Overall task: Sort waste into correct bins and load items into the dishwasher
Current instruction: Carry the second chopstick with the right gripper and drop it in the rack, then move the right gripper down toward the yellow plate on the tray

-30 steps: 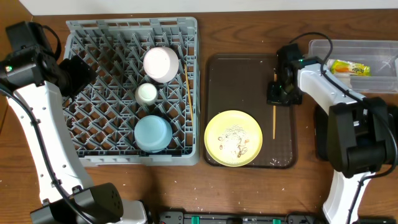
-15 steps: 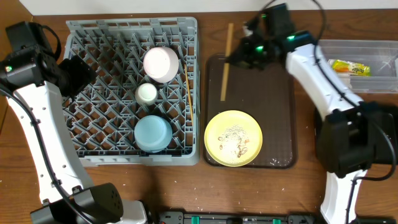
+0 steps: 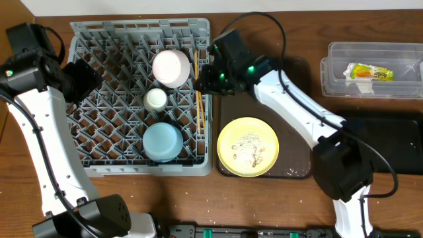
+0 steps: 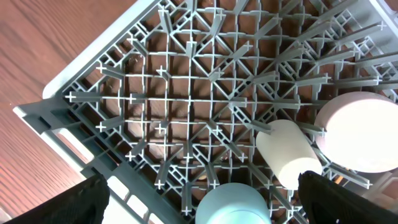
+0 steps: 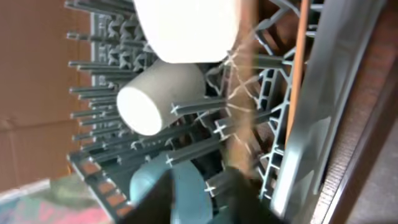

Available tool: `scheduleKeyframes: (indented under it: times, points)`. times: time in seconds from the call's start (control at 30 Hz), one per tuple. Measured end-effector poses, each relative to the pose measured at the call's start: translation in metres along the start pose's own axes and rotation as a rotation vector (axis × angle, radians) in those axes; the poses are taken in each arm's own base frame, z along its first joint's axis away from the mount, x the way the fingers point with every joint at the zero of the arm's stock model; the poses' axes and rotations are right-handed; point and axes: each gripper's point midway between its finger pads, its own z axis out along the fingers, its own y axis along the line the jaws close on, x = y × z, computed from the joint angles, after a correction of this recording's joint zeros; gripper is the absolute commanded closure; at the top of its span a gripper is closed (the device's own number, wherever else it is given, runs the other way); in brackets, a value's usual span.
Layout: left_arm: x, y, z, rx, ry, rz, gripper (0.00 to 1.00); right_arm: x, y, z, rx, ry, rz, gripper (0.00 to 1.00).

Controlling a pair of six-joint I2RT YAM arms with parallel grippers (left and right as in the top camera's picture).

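Note:
The grey dish rack [image 3: 106, 142] holds a white bowl [image 3: 172, 68], a small white cup [image 3: 156, 99] and a light-blue bowl [image 3: 162, 141]. One wooden chopstick [image 5: 300, 56] lies along the rack's right side. My right gripper [image 3: 208, 76] hovers over that right edge, shut on a second chopstick [image 5: 242, 93], which is blurred and points into the rack beside the cup [image 5: 158, 99]. My left gripper [image 3: 82, 78] is open and empty over the rack's left part. The yellow plate [image 3: 248, 147] carries pale food crumbs.
The plate sits on a dark-brown tray [image 3: 297, 112] right of the rack. A clear tub [image 3: 344, 79] at the back right holds a green-yellow wrapper [image 3: 370, 71]. A black bin [image 3: 390, 142] stands below it.
My right gripper took a chopstick from the tray's right side, carried it left across the tray and now holds it over the rack's right edge. The left arm has not moved.

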Motion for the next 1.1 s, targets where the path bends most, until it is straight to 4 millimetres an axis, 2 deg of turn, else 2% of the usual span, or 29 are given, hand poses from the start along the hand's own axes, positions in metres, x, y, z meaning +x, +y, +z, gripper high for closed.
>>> scheduleKeyframes:
  times: [0.2,0.33,0.43,0.53,0.6,0.7,0.83,0.97,1.1]
  points:
    - [0.0,0.0,0.0,0.0,0.0,0.0,0.02,0.002,-0.009,0.001,0.042,-0.001,0.003,0.56]
    - [0.0,0.0,0.0,0.0,0.0,0.0,0.02,0.013,-0.027,-0.007,0.111,0.06,0.019,0.53]
    - [0.0,0.0,0.0,0.0,0.0,0.0,0.02,0.011,-0.047,-0.026,0.187,0.091,0.031,0.48]
    - [0.0,0.0,0.0,0.0,0.0,0.0,0.02,-0.001,-0.072,-0.051,0.268,0.086,0.045,0.44]
    - [0.0,0.0,0.0,0.0,0.0,0.0,0.02,-0.005,-0.094,-0.068,0.325,0.095,0.058,0.41]
    - [0.0,0.0,0.0,0.0,0.001,0.0,0.02,-0.003,-0.127,-0.091,0.399,0.137,0.084,0.41]
    - [0.0,0.0,0.0,0.0,0.0,0.0,0.02,0.018,-0.167,-0.112,0.478,0.245,0.093,0.48]
    - [0.0,0.0,0.0,-0.001,0.0,0.0,0.02,0.05,-0.189,-0.101,0.512,0.353,0.059,0.45]
    - [0.0,0.0,0.0,0.0,0.0,0.0,0.02,0.074,-0.211,-0.086,0.542,0.405,0.037,0.46]
